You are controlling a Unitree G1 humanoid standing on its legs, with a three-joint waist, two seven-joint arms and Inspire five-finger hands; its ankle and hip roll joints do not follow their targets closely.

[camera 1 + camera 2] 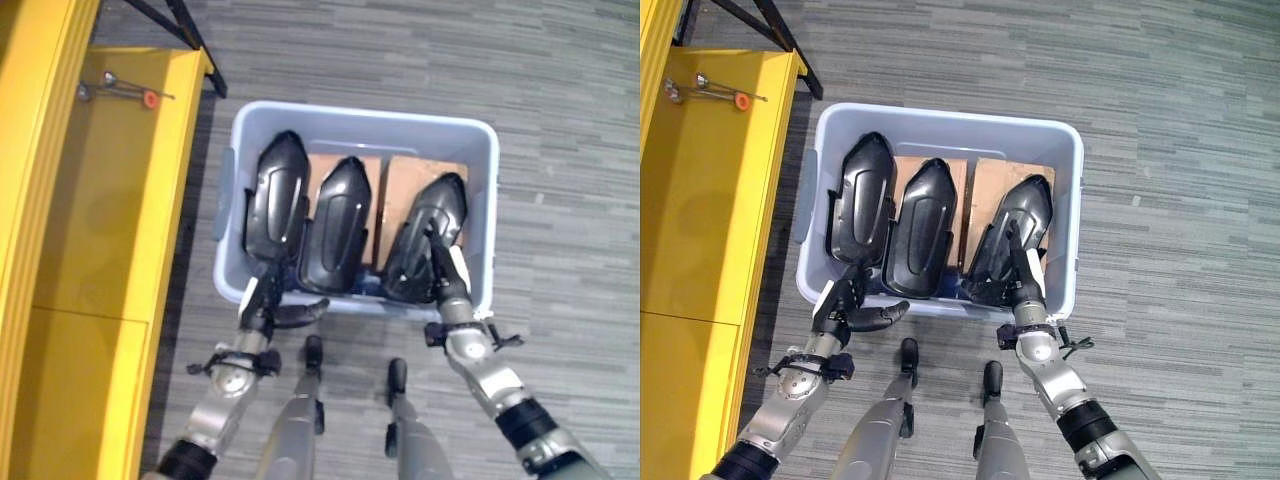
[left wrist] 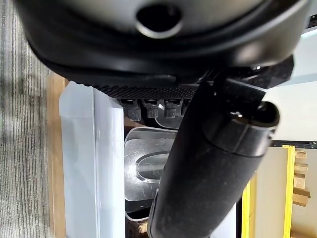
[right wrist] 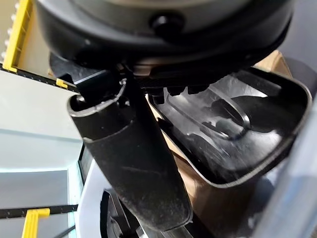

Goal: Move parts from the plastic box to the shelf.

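Left eye view gives you the pale blue plastic box (image 1: pixel 470 140) on the grey carpet floor (image 1: pixel 560 80), with the yellow shelf (image 1: pixel 110 230) just to its left. Three black moulded parts stand side by side in the box, leaning on brown cardboard (image 1: pixel 405 185): the left part (image 1: pixel 277 195), the middle part (image 1: pixel 338 222) and the right part (image 1: pixel 428 232).

Your left hand (image 1: pixel 262 300) sits at the near left corner of the box, at the near end of the left part. Its thumb (image 1: pixel 302 314) sticks out to the right along the outside of the near wall, and the fingers reach over the rim into the box. In the left wrist view the left hand (image 2: pixel 213 163) shows that thumb across the frame, with the box wall and a black part past it; you cannot tell from this whether the fingers have closed on anything.

Your right hand (image 1: pixel 448 275) reaches over the near rim onto the right part, fingers laid straight along its surface. In the right wrist view the right hand (image 3: pixel 133 163) shows its thumb beside the hollow inside of that part (image 3: pixel 233 129), cardboard under it. You see no curl round the part: released, touching only.

On the far end of the shelf lies a small metal tool with an orange tip (image 1: pixel 125 88).
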